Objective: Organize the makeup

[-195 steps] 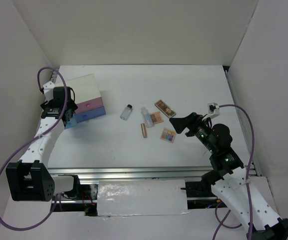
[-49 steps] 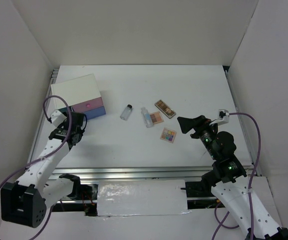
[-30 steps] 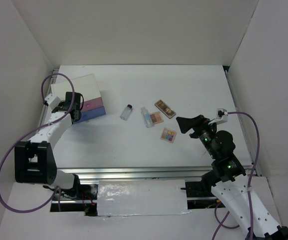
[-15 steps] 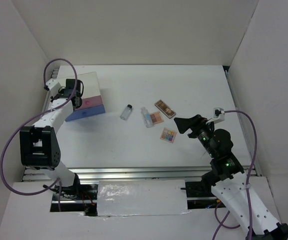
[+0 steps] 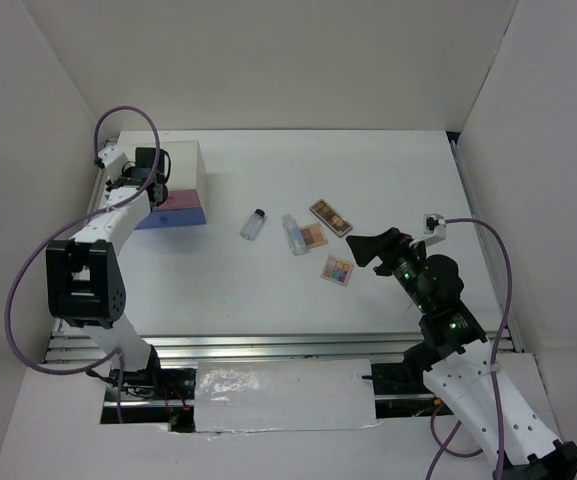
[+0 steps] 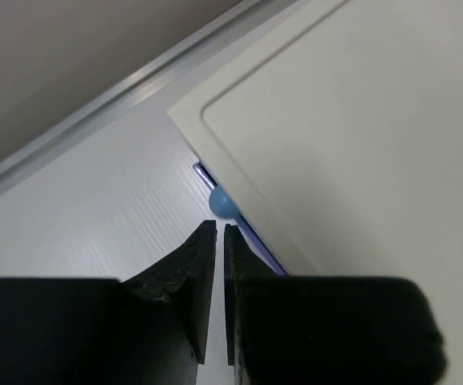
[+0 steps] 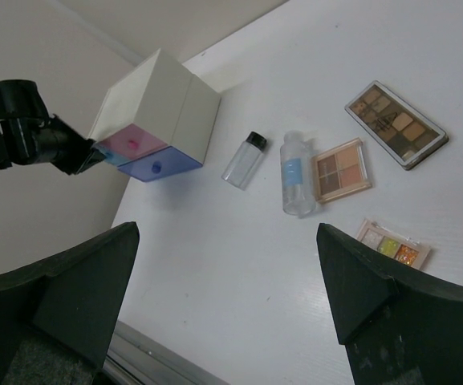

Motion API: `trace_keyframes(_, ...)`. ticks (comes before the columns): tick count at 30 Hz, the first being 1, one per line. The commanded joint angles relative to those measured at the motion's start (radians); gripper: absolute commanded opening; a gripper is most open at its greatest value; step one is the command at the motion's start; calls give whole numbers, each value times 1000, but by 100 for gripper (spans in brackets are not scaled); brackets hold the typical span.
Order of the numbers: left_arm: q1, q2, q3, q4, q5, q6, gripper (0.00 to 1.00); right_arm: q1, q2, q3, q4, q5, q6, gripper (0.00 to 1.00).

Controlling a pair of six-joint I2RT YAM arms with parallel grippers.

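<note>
left jaws now at the drawer box (image 5: 183,165), which has turned.

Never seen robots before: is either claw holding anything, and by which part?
Nothing. The right gripper gapes empty; the left gripper is shut near the blue knob.

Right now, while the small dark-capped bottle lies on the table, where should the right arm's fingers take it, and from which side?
Take the small bottle across the middle of its clear body, coming down from above. It lies on its side, so both long sides are free, and the clear tube lies apart. It looks round and may roll, so the fingers should close across its length.
</note>
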Motion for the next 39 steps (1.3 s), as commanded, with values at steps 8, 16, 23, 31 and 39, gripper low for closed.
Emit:
trace_keyframes(8,-60,-526,-467,262,421,-135,85,0,23,-7,78,-24,-7,100)
trace_keyframes(16,-31,-571,-862,1040,827,-233,99,3,-47,-51,145,-70,-37,100)
trace_keyframes(23,-3,-397,-998,1555,812,-309,97,3,-54,-51,142,-69,-45,100)
trace_keyframes(31,56,-333,-968,1582,746,-343,88,3,-49,-47,136,-66,-45,100)
trace_keyframes(39,75,-330,-885,1407,706,-327,81,1,-45,-47,138,-69,-47,100)
